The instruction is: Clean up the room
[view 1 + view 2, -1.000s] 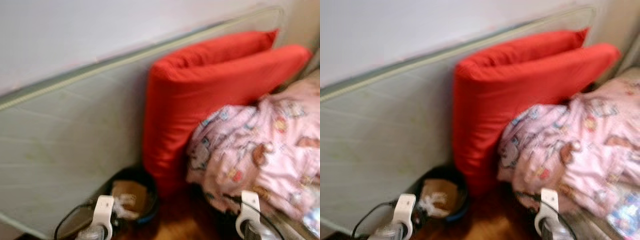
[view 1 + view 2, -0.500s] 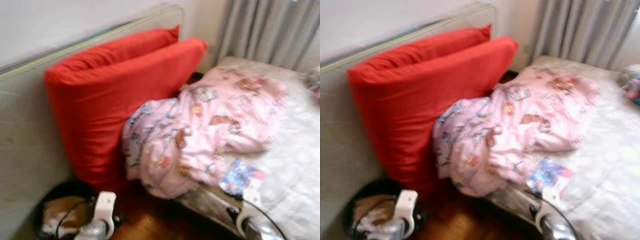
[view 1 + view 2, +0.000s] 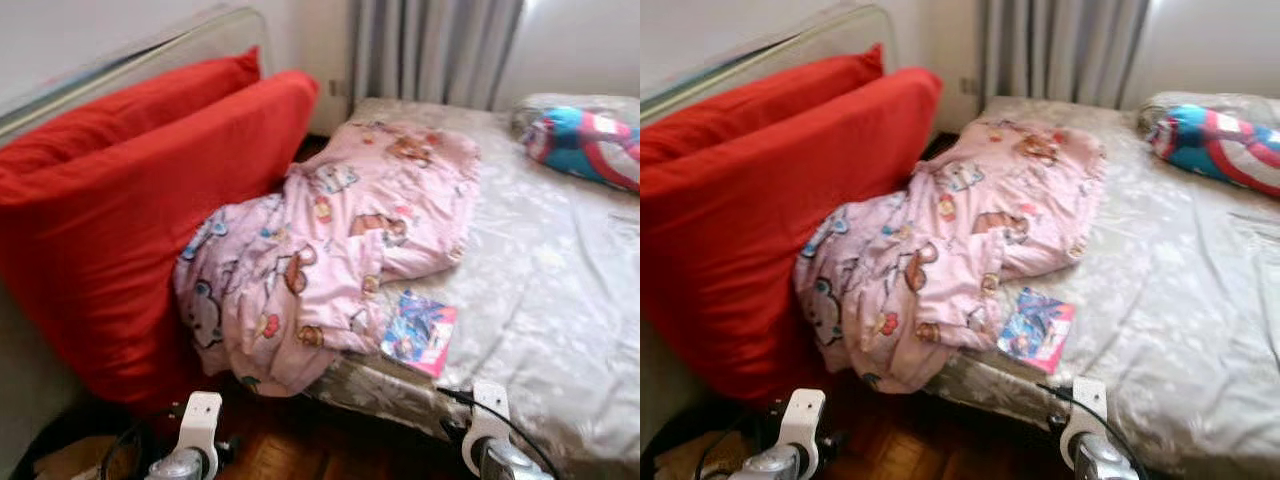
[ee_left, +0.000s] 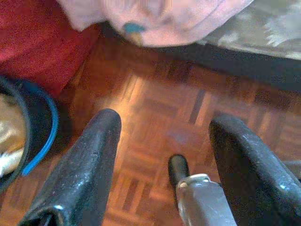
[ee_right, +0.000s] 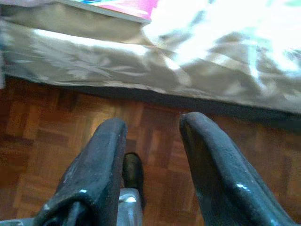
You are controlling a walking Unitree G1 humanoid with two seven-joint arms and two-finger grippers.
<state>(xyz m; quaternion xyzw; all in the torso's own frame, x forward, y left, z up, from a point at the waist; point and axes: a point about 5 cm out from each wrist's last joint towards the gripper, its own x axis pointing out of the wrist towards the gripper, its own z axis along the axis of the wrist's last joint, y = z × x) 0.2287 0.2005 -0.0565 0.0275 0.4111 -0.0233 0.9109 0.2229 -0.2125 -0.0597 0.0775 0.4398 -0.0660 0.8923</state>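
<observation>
A crumpled pink cartoon-print blanket (image 3: 330,240) lies on the bed's near left corner and spills over its edge toward the floor. A colourful thin book (image 3: 418,333) rests on the grey sheet beside it. A blue, red and white shield-print pillow (image 3: 585,145) sits at the far right of the bed. My left gripper (image 4: 164,127) hangs open over the parquet floor, below the blanket's hanging edge. My right gripper (image 5: 153,125) is open too, low over the floor just in front of the bed's edge (image 5: 141,66), under the book (image 5: 127,7).
One big folded red cushion leans against a pale upright mattress (image 3: 150,55) on the left. A black bin with a blue rim (image 4: 28,132) stands on the floor by my left gripper. Grey curtains (image 3: 430,50) hang behind the bed (image 3: 540,290).
The camera has swung right: the upright mattress and bin slid out to the left, and the bed, book and shield pillow came into sight. Both arms stay low.
</observation>
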